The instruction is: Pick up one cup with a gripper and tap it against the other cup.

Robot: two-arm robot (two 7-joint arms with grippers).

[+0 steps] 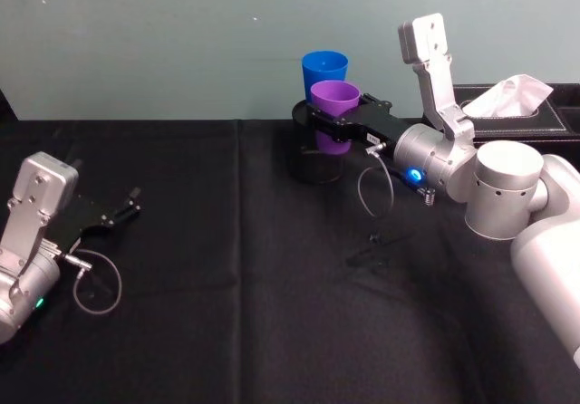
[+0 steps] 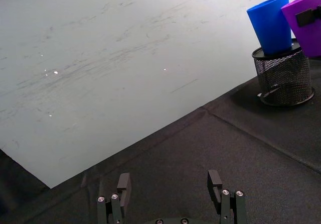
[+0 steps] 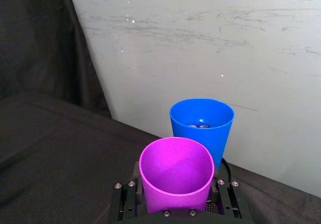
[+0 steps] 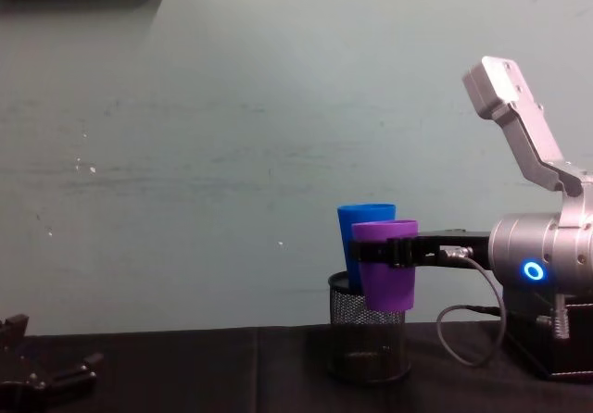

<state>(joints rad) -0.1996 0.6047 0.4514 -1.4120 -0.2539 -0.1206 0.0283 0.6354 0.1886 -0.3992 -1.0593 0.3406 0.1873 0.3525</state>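
Black tablecloth [image 1: 227, 331] | right gripper [image 1: 319, 119] jaws pinching purple cup [image 1: 334, 105] (plain, tapered) | left gripper [image 2: 170, 191] jaws spread

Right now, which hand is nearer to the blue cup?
The right. The right hand holds the purple cup just in front of the blue cup; the left hand hovers far off over the table's left side.

The right gripper [image 4: 397, 252] clamps the purple cup [image 4: 384, 267] above the table. The blue cup [image 4: 358, 232] stands on the mesh holder [image 4: 368, 348] directly behind it.
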